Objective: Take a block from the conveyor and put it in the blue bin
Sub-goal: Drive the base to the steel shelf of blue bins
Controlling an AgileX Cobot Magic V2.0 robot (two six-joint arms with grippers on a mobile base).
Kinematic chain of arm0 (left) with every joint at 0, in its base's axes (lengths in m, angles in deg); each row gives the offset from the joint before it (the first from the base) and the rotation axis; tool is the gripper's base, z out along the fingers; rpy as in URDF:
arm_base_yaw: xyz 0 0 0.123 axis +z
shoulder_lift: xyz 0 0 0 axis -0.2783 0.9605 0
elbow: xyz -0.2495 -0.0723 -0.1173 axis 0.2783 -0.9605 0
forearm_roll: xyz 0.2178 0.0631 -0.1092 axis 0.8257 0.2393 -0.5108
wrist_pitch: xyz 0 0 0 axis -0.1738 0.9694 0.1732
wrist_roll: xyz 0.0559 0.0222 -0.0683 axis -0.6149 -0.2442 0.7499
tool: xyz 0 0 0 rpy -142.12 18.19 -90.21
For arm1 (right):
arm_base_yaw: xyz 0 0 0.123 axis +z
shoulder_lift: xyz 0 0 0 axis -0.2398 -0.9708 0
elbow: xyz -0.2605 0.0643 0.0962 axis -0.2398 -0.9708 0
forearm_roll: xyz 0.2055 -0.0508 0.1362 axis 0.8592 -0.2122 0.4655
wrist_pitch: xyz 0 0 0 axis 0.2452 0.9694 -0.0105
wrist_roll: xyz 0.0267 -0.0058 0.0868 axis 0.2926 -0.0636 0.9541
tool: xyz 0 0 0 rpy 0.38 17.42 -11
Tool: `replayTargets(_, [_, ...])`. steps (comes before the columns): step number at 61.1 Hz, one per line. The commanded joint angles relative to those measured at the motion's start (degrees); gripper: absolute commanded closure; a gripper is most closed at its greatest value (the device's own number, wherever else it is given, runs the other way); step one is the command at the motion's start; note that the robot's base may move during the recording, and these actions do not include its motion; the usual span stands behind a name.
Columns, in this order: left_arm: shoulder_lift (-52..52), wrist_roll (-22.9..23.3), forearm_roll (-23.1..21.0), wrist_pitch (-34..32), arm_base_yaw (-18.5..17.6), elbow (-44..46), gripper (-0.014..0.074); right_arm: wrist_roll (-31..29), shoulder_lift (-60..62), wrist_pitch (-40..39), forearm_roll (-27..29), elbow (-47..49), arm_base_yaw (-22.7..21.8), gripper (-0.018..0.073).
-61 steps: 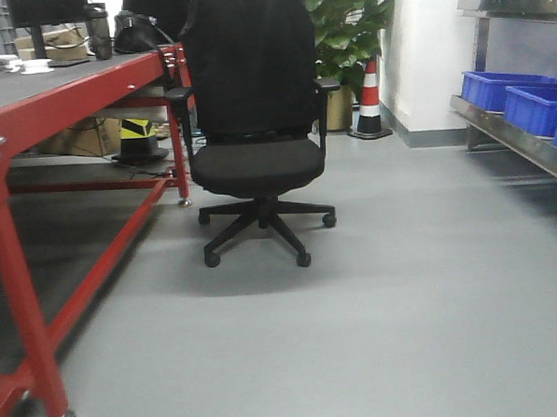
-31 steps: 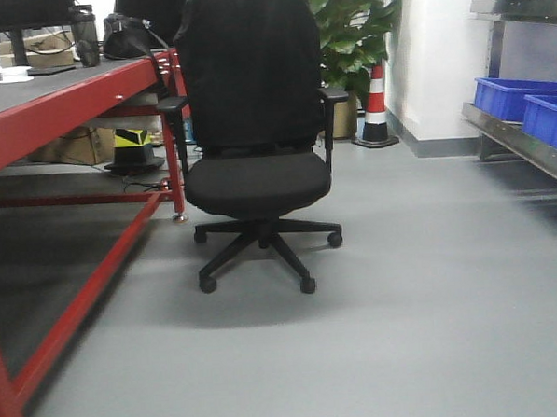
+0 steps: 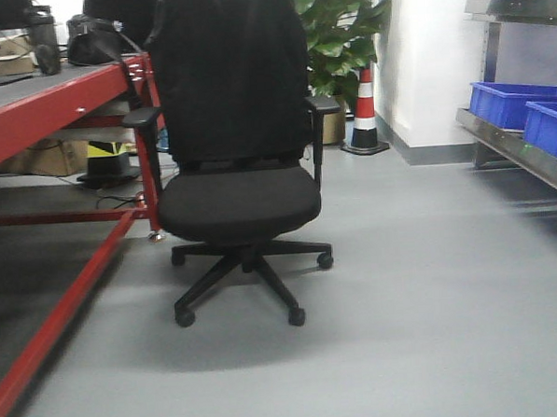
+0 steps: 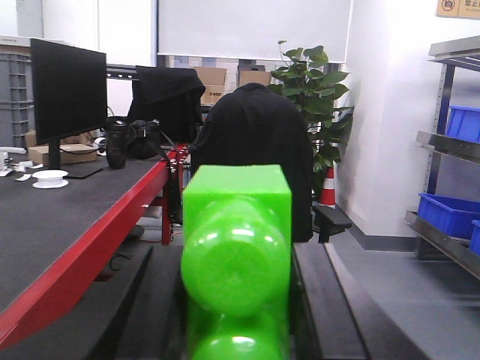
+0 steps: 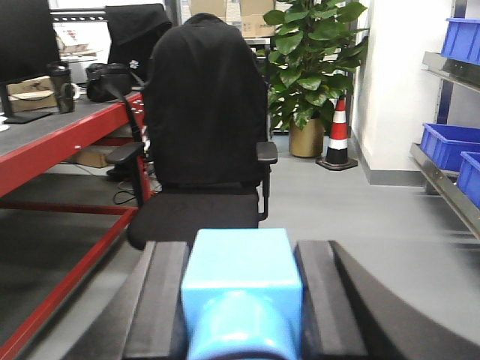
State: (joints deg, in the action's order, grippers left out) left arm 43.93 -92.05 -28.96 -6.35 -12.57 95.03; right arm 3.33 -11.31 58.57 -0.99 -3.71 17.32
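My right gripper (image 5: pixel 240 251) is shut on the bright blue block (image 5: pixel 241 281), which sits between its two dark fingers (image 5: pixel 161 300). My left gripper (image 4: pixel 236 259) is shut on a bright green block (image 4: pixel 236 225) of similar shape. The conveyor, a dark grey belt in a red frame, runs along the left in the front view (image 3: pixel 39 104), the left wrist view (image 4: pixel 67 217) and the right wrist view (image 5: pixel 52 142). Blue bins stand on a metal shelf at the right in the front view (image 3: pixel 511 103) and the right wrist view (image 5: pixel 448 144). Neither gripper shows in the front view.
A black office chair (image 3: pixel 235 173) stands right ahead on the grey floor, beside the conveyor's end. A potted plant (image 3: pixel 335 37) and a striped cone (image 3: pixel 364 111) stand by the far wall. A monitor (image 4: pixel 67 90) and a bag (image 4: pixel 142 139) sit on the conveyor.
The front view has advanced: the chair is larger and closer, slightly left. The conveyor's near leg has slid out of view at the left. The shelf bins sit further right.
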Motion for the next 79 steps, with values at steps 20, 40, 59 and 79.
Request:
replayTargets(20, [-0.3,-0.3,-0.4,-1.0,0.1,-0.1,0.0707,-0.2,0.1,-1.3,-0.5,-0.1,0.0,0.0721])
replayTargets(40, [-0.3,-0.3,-0.4,-1.0,0.1,-0.1,0.0707,-0.2,0.1,-1.3,-0.5,-0.1,0.0,0.0721])
replayTargets(59, [-0.3,-0.3,-0.4,-1.0,0.1,-0.1,0.0707,-0.2,0.1,-1.3,-0.5,-0.1,0.0,0.0721])
replayTargets(79, [-0.3,-0.3,-0.4,-1.0,0.1,-0.1,0.0707,-0.2,0.1,-1.3,-0.5,-0.1,0.0,0.0721])
